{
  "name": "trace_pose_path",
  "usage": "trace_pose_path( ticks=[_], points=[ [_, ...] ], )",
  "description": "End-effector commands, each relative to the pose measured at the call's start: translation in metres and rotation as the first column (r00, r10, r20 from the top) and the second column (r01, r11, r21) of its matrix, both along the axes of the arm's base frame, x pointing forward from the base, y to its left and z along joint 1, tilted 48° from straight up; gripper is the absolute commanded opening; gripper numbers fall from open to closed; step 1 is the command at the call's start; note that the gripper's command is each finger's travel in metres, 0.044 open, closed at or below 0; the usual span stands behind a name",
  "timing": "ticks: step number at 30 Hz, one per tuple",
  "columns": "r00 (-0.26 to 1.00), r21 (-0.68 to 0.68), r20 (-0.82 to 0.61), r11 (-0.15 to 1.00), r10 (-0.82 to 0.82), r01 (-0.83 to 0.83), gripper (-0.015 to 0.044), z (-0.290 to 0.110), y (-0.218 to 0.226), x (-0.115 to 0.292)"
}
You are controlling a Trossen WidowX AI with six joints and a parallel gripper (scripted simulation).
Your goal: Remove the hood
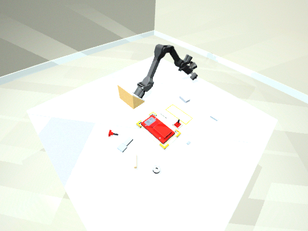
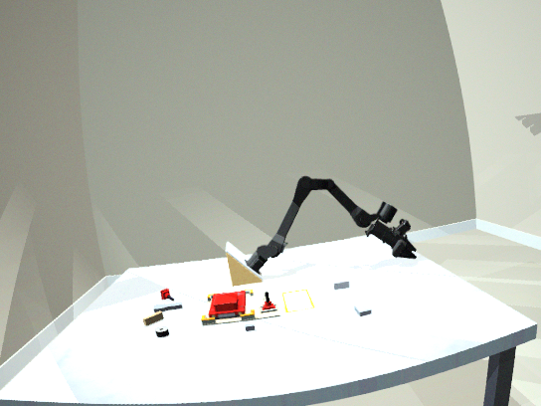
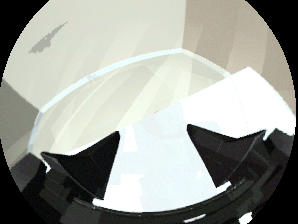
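The red toy car (image 1: 157, 129), hood (image 1: 163, 131) on, sits beside the yellow-outlined area (image 1: 178, 114).

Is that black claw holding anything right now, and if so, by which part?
Nothing is held. The claw is wide open and hangs out near the far edge of the table, well away from the red toy car.

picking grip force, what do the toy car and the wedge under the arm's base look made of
Toy car: probably hard plastic, given its glossy uniform red and crisp edges. Wedge under the arm's base: looks like wood or fibreboard, matte tan with flat faces; no grain is visible, so uncertain.
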State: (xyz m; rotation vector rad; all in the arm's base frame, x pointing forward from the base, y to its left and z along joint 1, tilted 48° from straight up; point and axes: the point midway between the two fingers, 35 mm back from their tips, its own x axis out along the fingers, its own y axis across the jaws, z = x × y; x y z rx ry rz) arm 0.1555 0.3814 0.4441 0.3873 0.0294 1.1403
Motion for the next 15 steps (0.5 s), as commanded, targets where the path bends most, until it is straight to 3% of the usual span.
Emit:
trace_pose_path(
  ticks=[1, 15],
  points=[
    [0.997, -0.037, 0.020, 0.997, -0.070, 0.070, 0.0440, -0.004, -0.009, 0.031],
    [0.950, -0.250, 0.024, 0.918, -0.311, 0.307, 0.0440, -0.041, -0.064, 0.140]
  ],
)
